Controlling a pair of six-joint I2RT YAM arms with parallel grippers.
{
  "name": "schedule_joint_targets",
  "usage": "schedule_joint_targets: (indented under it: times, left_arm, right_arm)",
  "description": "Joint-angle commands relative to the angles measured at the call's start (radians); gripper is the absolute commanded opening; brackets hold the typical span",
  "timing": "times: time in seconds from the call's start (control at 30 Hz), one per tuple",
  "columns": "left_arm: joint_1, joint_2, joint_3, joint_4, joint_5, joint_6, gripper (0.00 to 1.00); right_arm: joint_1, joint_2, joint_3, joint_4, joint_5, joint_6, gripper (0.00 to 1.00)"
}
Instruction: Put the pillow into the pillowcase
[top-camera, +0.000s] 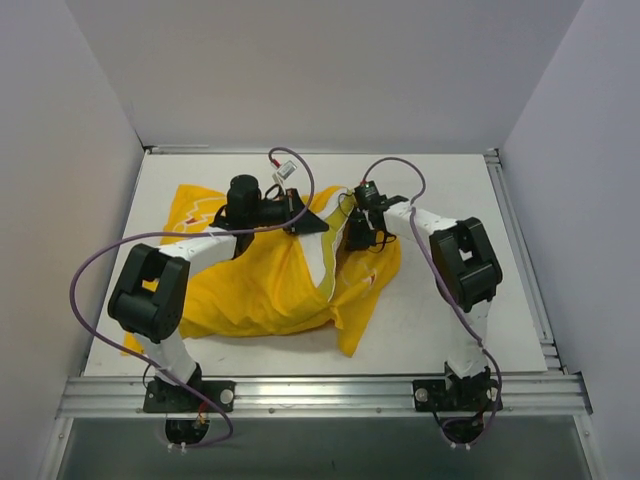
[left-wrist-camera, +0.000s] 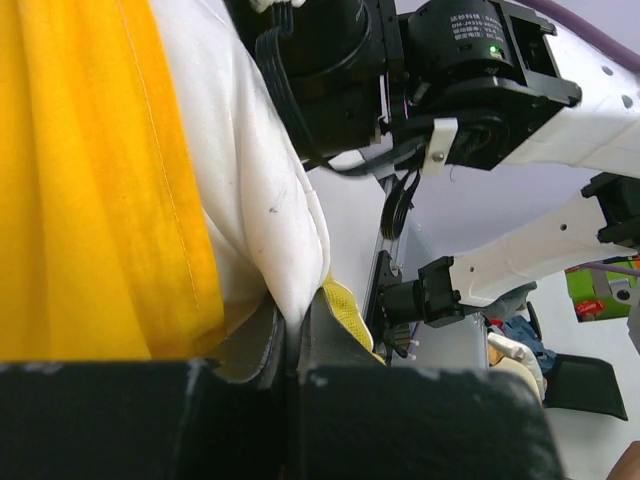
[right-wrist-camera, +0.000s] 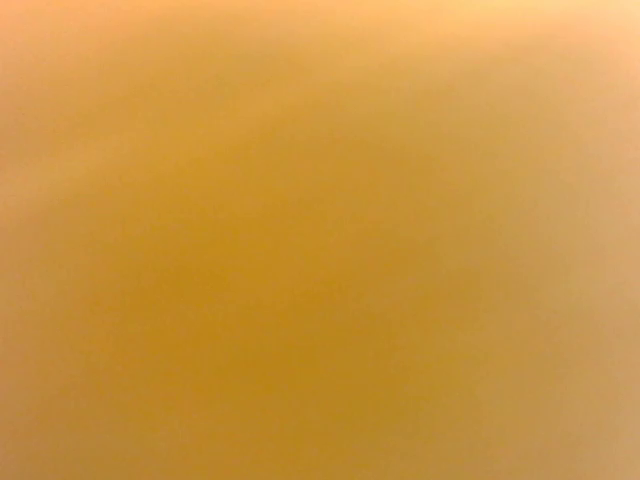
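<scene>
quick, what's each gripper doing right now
left gripper: shut on the pillow
right gripper: cannot tell, only yellow pillowcase fills its camera

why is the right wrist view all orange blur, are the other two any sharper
Right wrist: likely the pillowcase fills the lens, wholly out of focus. Left wrist: sharp on the pillow pinched in the left gripper, whose near body is dark. Top external: evenly lit, crisp.

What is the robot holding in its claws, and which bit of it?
The left claw pinches the white pillow by its edge. The right claw is against the yellow pillowcase; its hold cannot be told.
</scene>
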Motion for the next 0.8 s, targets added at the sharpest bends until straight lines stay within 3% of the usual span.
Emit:
schedule_joint_targets:
  times: [0.0,0.13,0.3,0.5,0.6,0.77]
  left_arm:
    - [0.031,-0.085,0.021,0.117,0.072,-0.037,0.00]
    - [0.048,-0.091,-0.021,0.113,0.086,-0.010,0.00]
    - [0.046,-0.086,-0.064,0.057,0.069,0.096,0.00]
    - [0.036,-0.051,-0.003,-0.283,-0.058,0.376,0.00]
    - [0.016,-0.014,0.031,-0.449,-0.117,0.479,0.00]
    - [0.011,0.023,0.021,-0.526,-0.204,0.553,0.00]
  right_arm:
    - [-0.105,-0.041,-0.039,-0.144,0.094,-0.114,0.00]
    - [-0.185,-0.185,-0.096,-0.137,0.014,-0.198,0.00]
    - [-0.257,-0.296,-0.112,-0.111,-0.262,-0.254,0.00]
    - [-0.314,-0.388,-0.110,-0.098,-0.599,-0.257,0.00]
    - [-0.345,-0.403,-0.115,-0.112,-0.643,-0.252,0.00]
    - [-0.429,-0.386,-0.101,-0.166,-0.699,-0.249,0.00]
